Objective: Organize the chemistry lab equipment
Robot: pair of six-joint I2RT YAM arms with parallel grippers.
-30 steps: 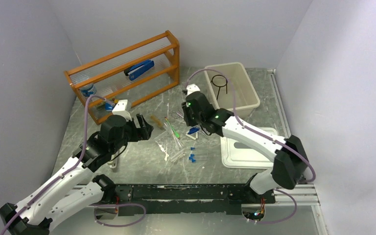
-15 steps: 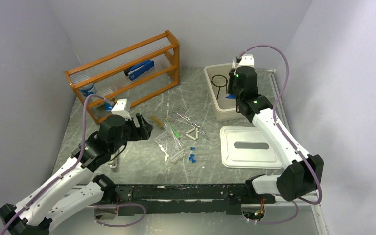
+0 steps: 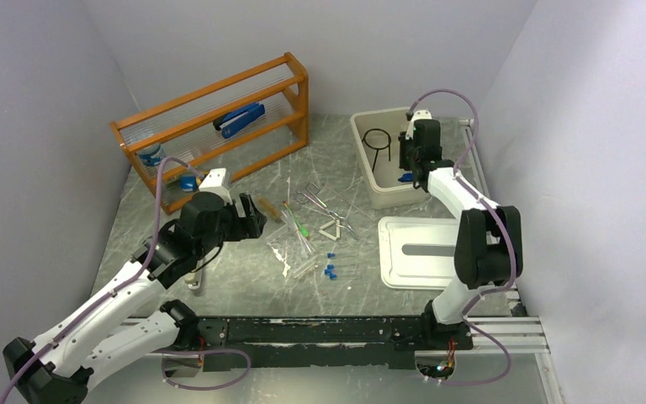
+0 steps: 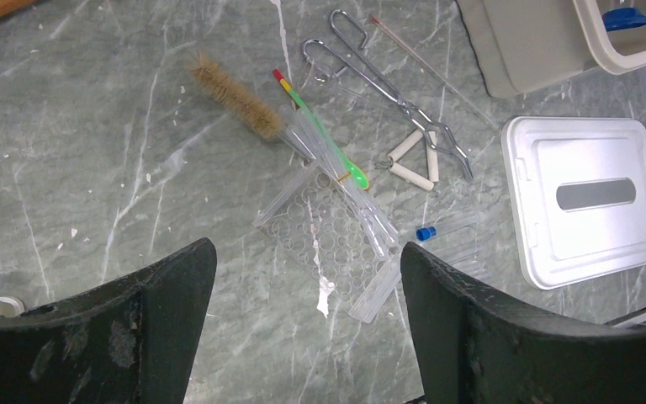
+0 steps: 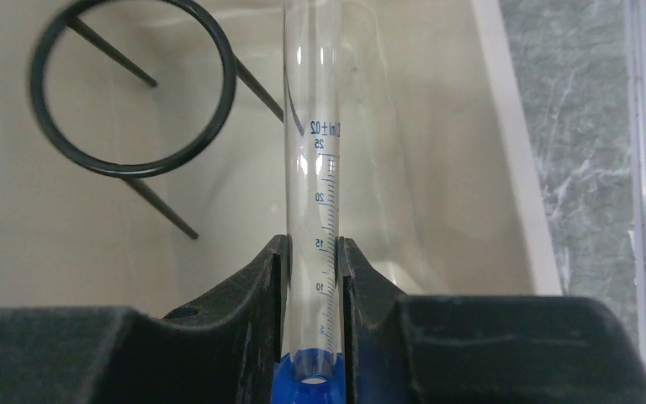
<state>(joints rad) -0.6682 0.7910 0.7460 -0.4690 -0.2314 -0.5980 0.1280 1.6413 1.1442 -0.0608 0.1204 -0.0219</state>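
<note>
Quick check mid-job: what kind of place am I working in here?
Probably an enclosed robot test cell staged as a chemistry bench: marbled table, a graduated cylinder, metal tongs, a tube brush.

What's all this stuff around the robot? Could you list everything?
rack: one, orange wood, back left
stapler: one, blue, on the rack
bin: one, beige, back right
ring stand: one, black, in the bin
lid: one, white, front right
cylinder: one, clear, in the right jaws
tongs: one, metal, mid-table
triangle: one, white, by tongs
brush: one, tan, mid-table
tube rack: one, clear, mid-table
tubes: several, blue-capped, mid-table
left arm: one, white-black, jaws open
right arm: one, white-black, over the bin
</note>
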